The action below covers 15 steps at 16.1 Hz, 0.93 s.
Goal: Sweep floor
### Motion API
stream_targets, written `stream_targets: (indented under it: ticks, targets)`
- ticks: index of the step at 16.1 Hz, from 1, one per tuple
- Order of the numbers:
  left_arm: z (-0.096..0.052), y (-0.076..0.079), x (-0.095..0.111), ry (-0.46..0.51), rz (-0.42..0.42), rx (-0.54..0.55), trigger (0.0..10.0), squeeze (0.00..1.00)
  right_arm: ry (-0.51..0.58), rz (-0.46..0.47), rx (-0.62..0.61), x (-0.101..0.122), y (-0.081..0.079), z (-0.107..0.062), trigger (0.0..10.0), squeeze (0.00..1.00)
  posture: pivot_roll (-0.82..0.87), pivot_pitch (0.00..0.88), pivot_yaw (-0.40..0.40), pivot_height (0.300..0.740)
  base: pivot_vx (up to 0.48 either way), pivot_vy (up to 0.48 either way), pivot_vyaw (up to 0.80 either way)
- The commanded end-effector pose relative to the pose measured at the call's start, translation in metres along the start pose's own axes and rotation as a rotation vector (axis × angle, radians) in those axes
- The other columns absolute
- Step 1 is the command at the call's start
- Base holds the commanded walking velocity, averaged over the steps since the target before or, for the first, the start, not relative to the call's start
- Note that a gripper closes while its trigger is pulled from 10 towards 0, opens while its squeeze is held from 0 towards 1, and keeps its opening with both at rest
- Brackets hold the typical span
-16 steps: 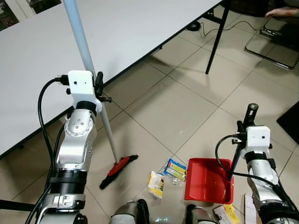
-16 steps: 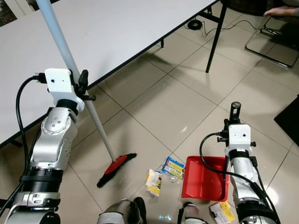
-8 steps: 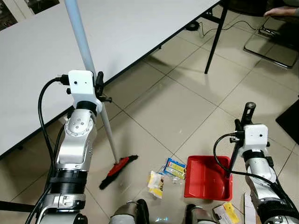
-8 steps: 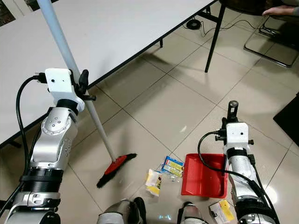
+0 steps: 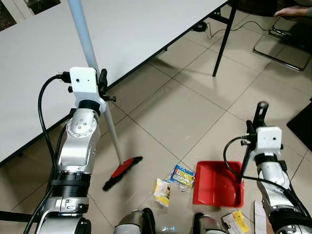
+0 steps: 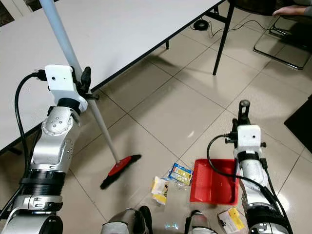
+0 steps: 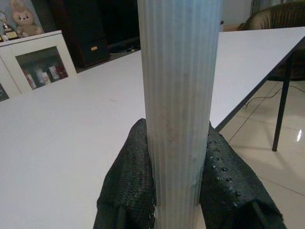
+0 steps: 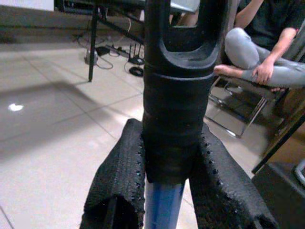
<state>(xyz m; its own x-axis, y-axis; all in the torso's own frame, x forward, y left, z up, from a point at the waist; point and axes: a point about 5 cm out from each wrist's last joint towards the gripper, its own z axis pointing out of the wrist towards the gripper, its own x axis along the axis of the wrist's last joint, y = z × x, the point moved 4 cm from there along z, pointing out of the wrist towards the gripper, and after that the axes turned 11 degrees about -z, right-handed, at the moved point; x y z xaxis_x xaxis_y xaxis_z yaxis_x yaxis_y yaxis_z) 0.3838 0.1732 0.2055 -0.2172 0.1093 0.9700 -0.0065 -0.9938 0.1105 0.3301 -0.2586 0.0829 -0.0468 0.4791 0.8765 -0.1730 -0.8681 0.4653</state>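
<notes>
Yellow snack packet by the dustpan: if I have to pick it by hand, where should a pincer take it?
Grip the yellow packet across its narrow width near the upper end, coming straight down from above. It lies flat on the tiles, so only a top-down pinch is likely to catch it; the blue packet sits beside it towards the red dustpan.

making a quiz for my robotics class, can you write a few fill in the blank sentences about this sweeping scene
1. The left claw is shut on the pale pole of the ____.
2. The dustpan on the tiled floor is ____ in colour.
3. The right claw grips the dustpan's black ____.
4. The snack wrappers lie between the broom head and the ____.

Missing words: broom; red; handle; dustpan
</notes>
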Motion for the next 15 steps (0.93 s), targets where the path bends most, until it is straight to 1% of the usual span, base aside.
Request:
stream_targets:
  ticks: [1,5,6,7,11,13,15]
  targets:
    - [-0.001,-0.003,0.01,0.043,0.008,0.011,10.0,0.0,0.054,0.015,-0.019,0.014,0.003,0.006,10.0,0.0,-0.05,0.172,0.113,0.74,0.0,0.0,0.0]
    - [-0.001,-0.003,0.009,0.041,0.004,0.012,10.0,0.0,0.069,0.025,-0.022,0.018,0.003,0.007,10.0,0.0,-0.05,0.171,0.109,0.74,0.0,0.0,0.0]
    - [-0.001,-0.002,0.009,0.042,-0.001,0.012,10.0,0.0,0.093,0.025,-0.036,0.025,0.009,0.009,10.0,0.0,-0.05,0.171,0.108,0.74,0.0,0.0,0.0]
    - [-0.001,-0.002,0.009,0.042,-0.004,0.013,10.0,0.0,0.096,0.017,-0.041,0.025,0.013,0.008,10.0,0.0,-0.06,0.169,0.106,0.74,0.0,0.0,0.0]
    - [-0.001,-0.002,0.007,0.039,-0.007,0.014,10.0,0.0,0.072,-0.018,-0.052,0.018,0.023,0.004,10.0,0.0,-0.06,0.172,0.104,0.74,0.0,0.0,0.0]
    - [-0.002,-0.002,0.007,0.038,-0.007,0.015,10.0,0.0,0.059,-0.05,-0.039,0.014,0.022,0.002,10.0,0.0,-0.06,0.172,0.104,0.74,0.0,0.0,0.0]
    - [-0.002,-0.003,0.007,0.038,-0.005,0.014,10.0,0.0,0.043,-0.059,-0.031,0.01,0.021,0.0,10.0,0.0,-0.05,0.172,0.108,0.74,0.0,0.0,0.0]
